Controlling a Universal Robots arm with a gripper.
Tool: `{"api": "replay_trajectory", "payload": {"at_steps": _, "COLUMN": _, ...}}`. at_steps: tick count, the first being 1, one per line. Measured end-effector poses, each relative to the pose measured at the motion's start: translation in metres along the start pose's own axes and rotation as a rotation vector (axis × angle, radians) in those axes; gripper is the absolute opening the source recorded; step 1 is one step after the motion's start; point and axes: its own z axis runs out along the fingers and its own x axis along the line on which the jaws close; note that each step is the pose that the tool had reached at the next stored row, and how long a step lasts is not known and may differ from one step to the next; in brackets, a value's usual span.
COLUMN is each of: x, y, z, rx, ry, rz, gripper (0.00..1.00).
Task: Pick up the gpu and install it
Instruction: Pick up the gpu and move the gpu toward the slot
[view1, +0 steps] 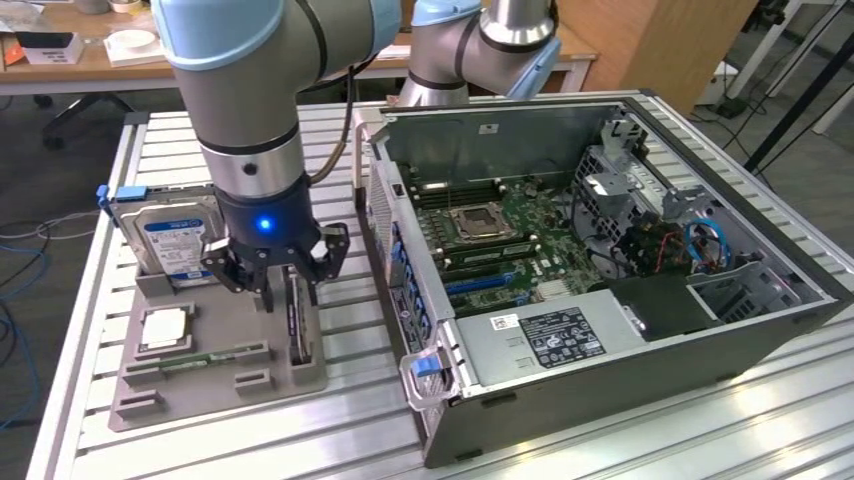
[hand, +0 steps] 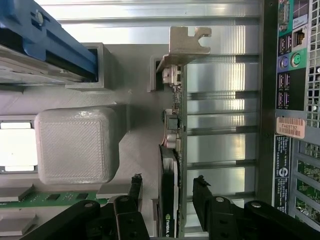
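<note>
Claw (view1: 283, 288) released, its fingers (hand: 201, 192) straddling the gpu (hand: 176, 130). The gpu stands on edge in a slot of the grey tray (view1: 200, 395) on the worktop (view1: 667, 445). Judged purpose: upright storage exposes both faces for pinching. The open case (view1: 747, 330) sits beside the tray.

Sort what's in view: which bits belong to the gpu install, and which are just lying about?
Job:
gpu, edge-on in the tray
gripper, open, straddling the gpu
PC case, side open

Lying about:
hard drive
CPU
memory stick
second arm
</note>
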Motion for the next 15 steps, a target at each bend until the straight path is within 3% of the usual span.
{"api": "replay_trajectory", "payload": {"at_steps": 15, "x": -0.0002, "y": 0.0002, "z": 0.0077, "rx": 0.0001, "ry": 0.0001, "rz": 0.0, "gripper": 0.53}}
